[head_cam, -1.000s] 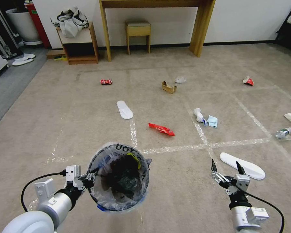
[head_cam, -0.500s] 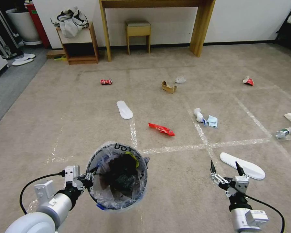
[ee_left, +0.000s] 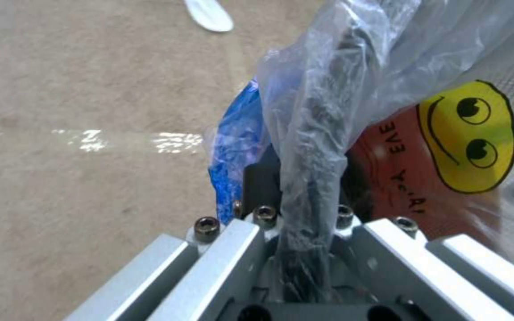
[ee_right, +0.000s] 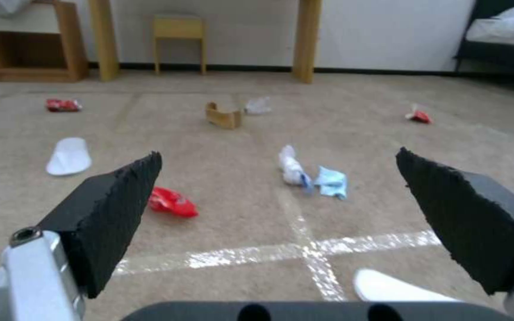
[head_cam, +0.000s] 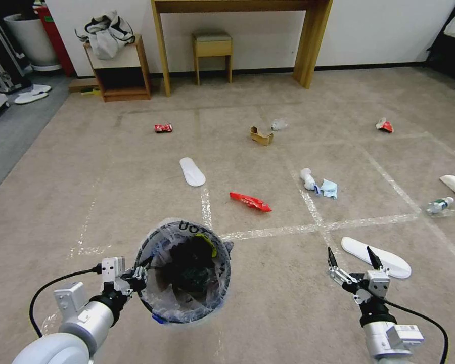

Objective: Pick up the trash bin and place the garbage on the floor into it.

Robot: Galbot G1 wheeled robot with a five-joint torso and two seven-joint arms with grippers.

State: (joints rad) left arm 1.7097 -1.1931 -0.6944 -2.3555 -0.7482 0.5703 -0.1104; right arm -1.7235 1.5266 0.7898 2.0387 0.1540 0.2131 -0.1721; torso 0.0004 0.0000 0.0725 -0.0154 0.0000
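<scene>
With the left gripper (head_cam: pixel 136 279) clamped on the trash bin (head_cam: pixel 187 275) rim at lower left (bag pinched too), keep it level while steering the right gripper (head_cam: pixel 350 258), jaws apart, toward the white slipper (head_cam: pixel 375 257).

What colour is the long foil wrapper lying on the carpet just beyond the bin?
Red foil wrapper; the head view shows it best.

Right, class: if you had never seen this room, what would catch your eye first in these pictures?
First, the trash bin, low and near in the head view, gripped at its rim by the left gripper, its clear liner showing a yellow smiley. Then the garbage scattered across the taped floor: a red foil wrapper in the middle, a white slipper just beyond the open right gripper.
</scene>
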